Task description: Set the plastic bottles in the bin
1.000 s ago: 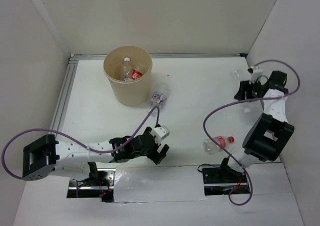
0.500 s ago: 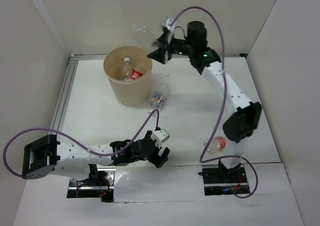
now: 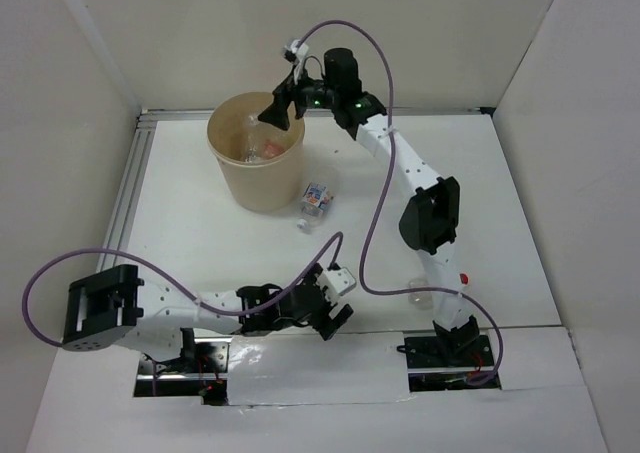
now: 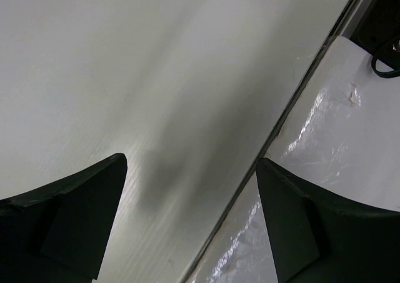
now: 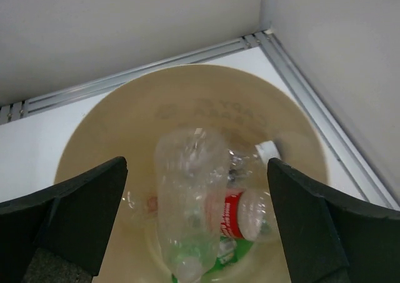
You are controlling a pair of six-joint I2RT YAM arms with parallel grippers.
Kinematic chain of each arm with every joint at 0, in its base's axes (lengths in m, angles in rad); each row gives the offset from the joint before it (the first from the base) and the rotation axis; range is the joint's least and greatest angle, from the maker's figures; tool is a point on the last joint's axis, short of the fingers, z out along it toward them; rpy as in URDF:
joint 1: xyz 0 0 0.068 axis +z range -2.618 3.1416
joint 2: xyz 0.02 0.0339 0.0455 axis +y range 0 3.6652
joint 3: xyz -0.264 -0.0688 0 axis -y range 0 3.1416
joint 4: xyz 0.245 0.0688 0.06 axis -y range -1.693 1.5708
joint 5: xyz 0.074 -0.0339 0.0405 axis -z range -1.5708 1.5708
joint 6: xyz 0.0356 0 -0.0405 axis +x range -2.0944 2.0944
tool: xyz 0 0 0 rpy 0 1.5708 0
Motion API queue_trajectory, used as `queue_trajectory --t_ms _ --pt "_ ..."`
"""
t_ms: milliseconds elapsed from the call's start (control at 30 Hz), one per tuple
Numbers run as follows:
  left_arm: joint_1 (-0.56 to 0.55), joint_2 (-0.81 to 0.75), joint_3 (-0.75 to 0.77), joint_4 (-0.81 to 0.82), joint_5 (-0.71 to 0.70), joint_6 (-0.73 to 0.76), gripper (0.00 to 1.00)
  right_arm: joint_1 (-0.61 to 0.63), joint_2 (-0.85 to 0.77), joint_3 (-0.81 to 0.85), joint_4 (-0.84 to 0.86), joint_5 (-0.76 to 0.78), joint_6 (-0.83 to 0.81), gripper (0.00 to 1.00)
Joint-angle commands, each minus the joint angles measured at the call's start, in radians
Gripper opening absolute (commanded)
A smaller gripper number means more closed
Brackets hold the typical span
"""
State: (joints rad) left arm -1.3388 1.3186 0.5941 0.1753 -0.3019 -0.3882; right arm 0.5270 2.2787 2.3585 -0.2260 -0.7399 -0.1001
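Our right gripper (image 3: 279,110) has swung across to hang over the bin (image 3: 262,189) and sprung wide, so the clear bottle (image 5: 189,189) now drops in with the others. Our left gripper (image 3: 334,313) waits open and empty. That leaves a second bottle (image 3: 316,197) beside the bin and a third bottle (image 3: 422,293) near our right base.

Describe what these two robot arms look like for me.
The left arm and right arm are white links with chunky black joints, each trailing a purple cable. The left tool and right tool are black, two-fingered. Small green lights glow on the right arm.
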Motion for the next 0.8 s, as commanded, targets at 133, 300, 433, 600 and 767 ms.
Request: queue_trajectory --t_ms 133,300,433,600,767 --pt "-0.007 0.197 0.197 0.256 0.026 0.309 0.98 -0.29 -0.304 -0.133 -0.061 0.001 0.019 0.86" --pt "-0.007 0.374 0.312 0.343 0.107 0.429 0.98 -0.623 -0.563 -0.473 -0.217 -0.168 -0.081 0.18" --pt "0.004 0.441 0.364 0.421 0.211 0.486 0.98 -0.867 -0.723 -0.748 -0.387 -0.272 -0.316 0.46" --pt "0.004 0.55 0.49 0.42 0.257 0.52 1.0 -1.125 -0.867 -0.956 -0.515 -0.393 -0.458 0.76" --pt "0.024 0.659 0.611 0.388 0.307 0.543 1.0 -1.266 -0.926 -1.03 -0.671 -0.47 -0.588 0.77"
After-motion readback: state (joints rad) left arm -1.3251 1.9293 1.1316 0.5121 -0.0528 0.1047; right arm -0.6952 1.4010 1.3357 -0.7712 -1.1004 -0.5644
